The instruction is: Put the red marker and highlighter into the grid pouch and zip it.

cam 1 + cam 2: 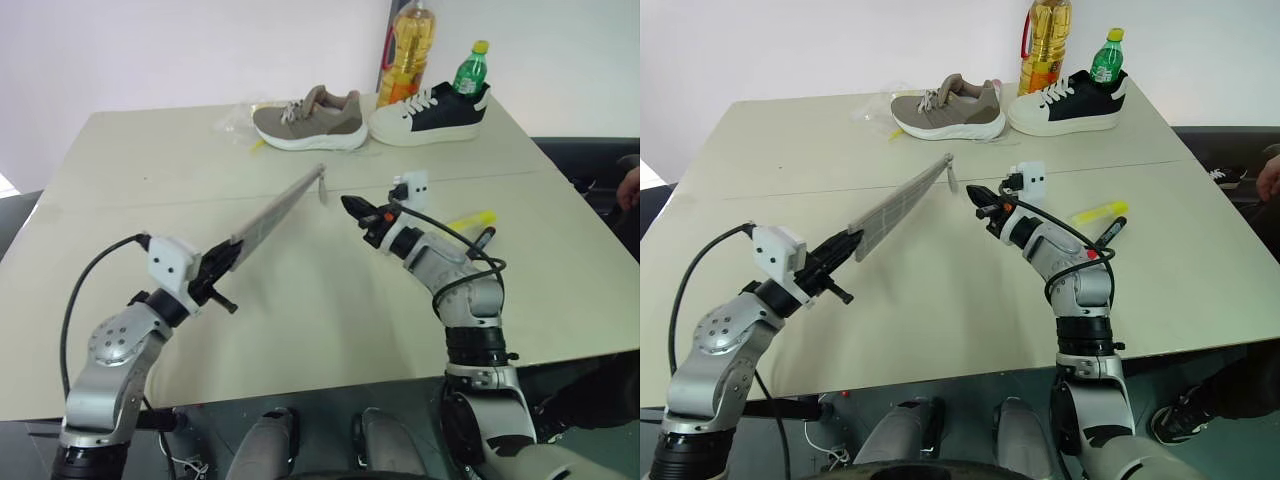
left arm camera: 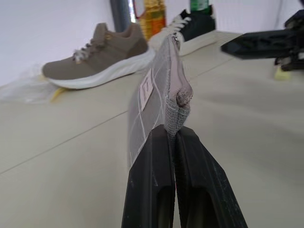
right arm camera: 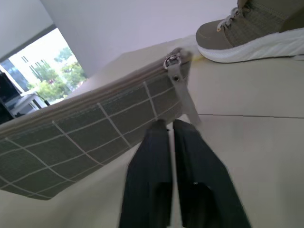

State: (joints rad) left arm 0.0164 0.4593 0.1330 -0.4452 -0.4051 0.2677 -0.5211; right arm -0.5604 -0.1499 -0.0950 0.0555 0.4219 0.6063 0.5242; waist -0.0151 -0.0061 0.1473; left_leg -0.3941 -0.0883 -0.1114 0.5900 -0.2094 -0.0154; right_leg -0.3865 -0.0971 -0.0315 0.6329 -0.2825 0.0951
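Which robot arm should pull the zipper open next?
Probably the right. The left claw is busy gripping the grid pouch by one end, holding it above the table. The right claw is free, right beside the zipper tab.

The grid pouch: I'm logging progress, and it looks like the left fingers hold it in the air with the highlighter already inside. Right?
Not quite. The left fingers do hold the grid pouch up, but the highlighter lies on the table, as the right eye view shows.
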